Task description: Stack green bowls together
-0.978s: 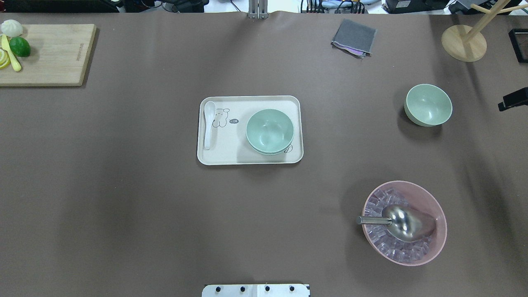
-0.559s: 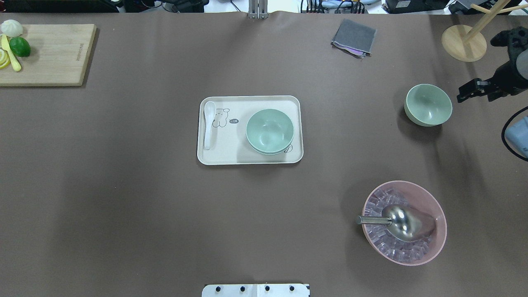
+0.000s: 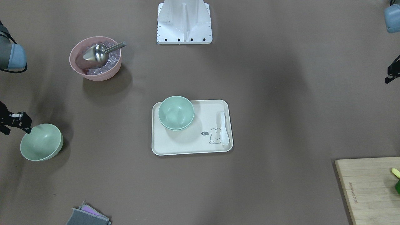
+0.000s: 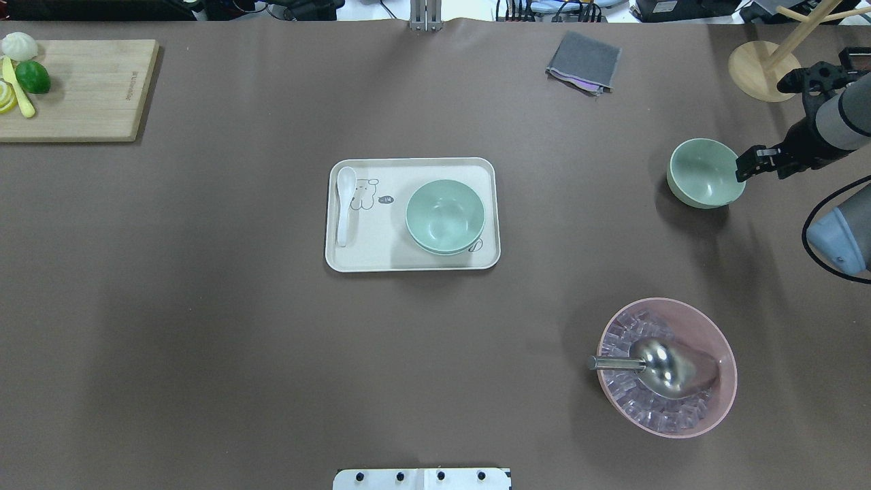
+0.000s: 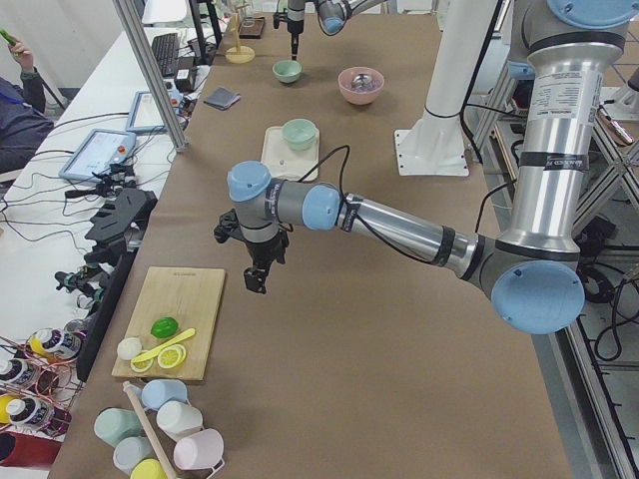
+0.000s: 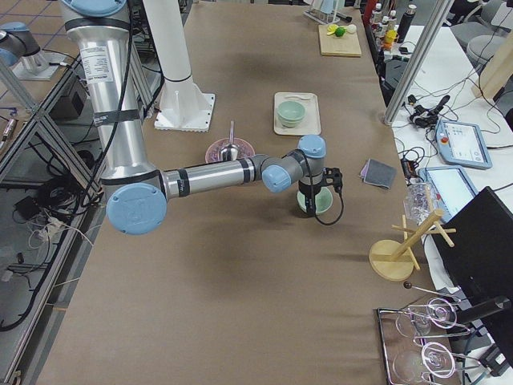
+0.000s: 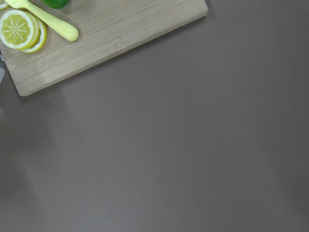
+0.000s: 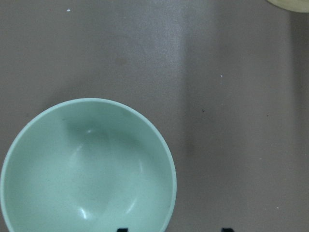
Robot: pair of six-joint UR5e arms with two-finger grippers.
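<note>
Two green bowls sit nested on the cream tray at mid-table; they also show in the front-facing view. A third green bowl stands alone on the table at the right. My right gripper is open at this bowl's right rim. In the right wrist view its fingertips stand wide apart on either side of the rim of the bowl. My left gripper hangs over bare table near the cutting board. It is open.
A pink bowl with ice cubes and a metal scoop stands at the near right. A white spoon lies on the tray. A cutting board with lime and lemon, a grey cloth and a wooden stand line the far side.
My right arm has come in from the right edge and moved left, from clear of the lone green bowl to its right rim. The bowls have not moved.
</note>
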